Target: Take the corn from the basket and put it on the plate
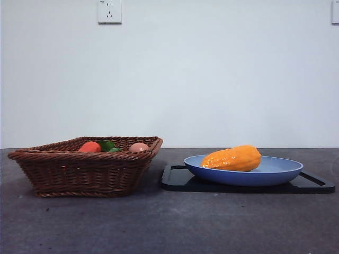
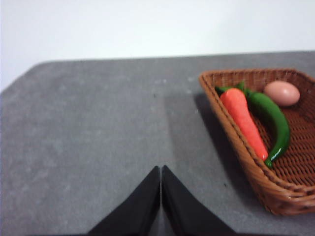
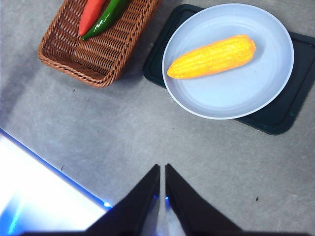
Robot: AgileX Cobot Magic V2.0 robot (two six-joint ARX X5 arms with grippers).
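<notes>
The orange-yellow corn (image 1: 233,158) (image 3: 212,56) lies on its side on the blue plate (image 1: 275,172) (image 3: 236,93), toward the plate's left half in the front view. To the left of the plate stands the brown wicker basket (image 1: 79,172) (image 3: 93,54) (image 2: 275,189). My left gripper (image 2: 161,169) is shut and empty above bare table beside the basket. High over the table my right gripper (image 3: 162,167) is shut too, holding nothing, well clear of the plate. Neither gripper shows in the front view.
A flat black tray (image 1: 180,180) (image 3: 275,118) lies under the plate. In the basket are an orange carrot (image 2: 243,120) (image 3: 91,14), a green pepper (image 2: 273,120) (image 3: 106,19) and a pinkish egg-like item (image 2: 281,93) (image 1: 139,147). The table's edge (image 3: 49,164) runs below the right gripper.
</notes>
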